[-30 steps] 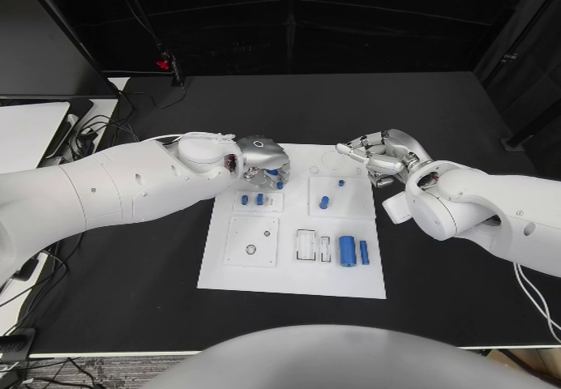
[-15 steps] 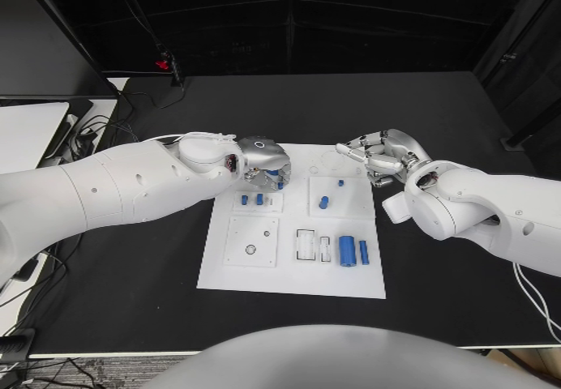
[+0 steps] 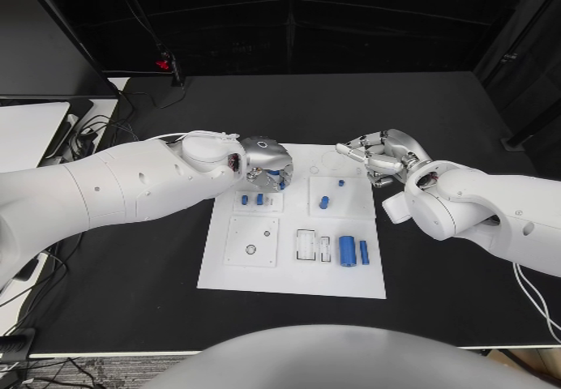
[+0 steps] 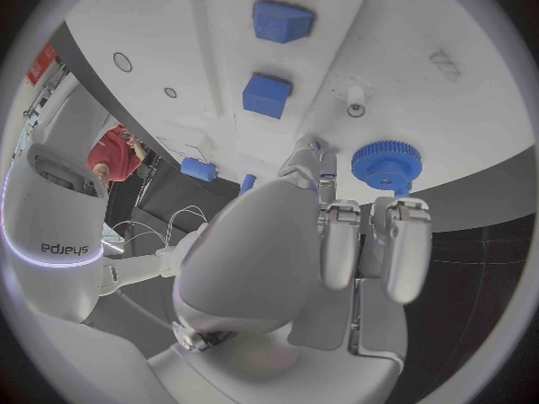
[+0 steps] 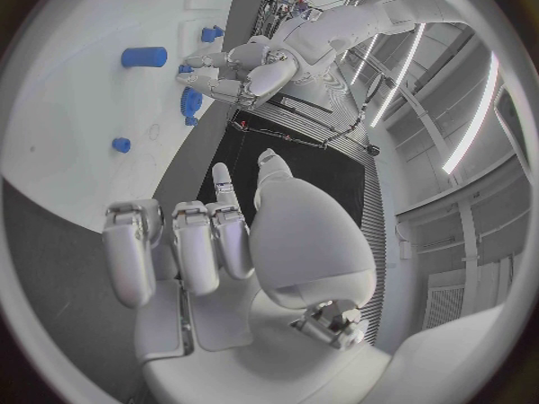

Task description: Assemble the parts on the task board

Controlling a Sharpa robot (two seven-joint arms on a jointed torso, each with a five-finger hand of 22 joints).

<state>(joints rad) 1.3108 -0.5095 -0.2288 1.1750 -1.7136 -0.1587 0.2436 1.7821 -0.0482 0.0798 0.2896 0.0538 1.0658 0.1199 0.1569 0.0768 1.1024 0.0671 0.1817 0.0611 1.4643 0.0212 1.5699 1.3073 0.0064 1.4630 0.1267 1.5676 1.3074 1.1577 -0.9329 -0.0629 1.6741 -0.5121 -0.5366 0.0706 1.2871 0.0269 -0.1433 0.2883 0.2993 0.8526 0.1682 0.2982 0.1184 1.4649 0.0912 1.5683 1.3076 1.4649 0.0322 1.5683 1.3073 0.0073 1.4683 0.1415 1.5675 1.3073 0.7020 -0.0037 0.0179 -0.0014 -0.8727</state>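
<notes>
The white task board (image 3: 228, 271) lies mid-table. My left hand (image 3: 262, 160) hovers over its far left corner, fingertips (image 4: 399, 229) pinching a blue gear (image 4: 386, 162), which also peeks out below the hand (image 3: 275, 173). A white peg (image 4: 356, 99) stands on the board just beyond the gear. My right hand (image 3: 380, 156) hangs at the board's far right corner, fingers apart and holding nothing. From its wrist I see the left hand (image 5: 245, 70) over the gear (image 5: 187, 103). Two small blue parts (image 3: 251, 198) stand in a square inset near the left hand.
More blue parts lie on the board: two small ones (image 3: 325, 203) on the right inset, a thick cylinder (image 3: 347, 250) and a thin one (image 3: 365, 252) near the front. Empty slots (image 3: 306, 245) sit beside them. Cables (image 3: 87, 130) trail off the table's left side.
My left hand has shifted slightly to the right over the board's far left corner with the gear. The right hand has not moved.
</notes>
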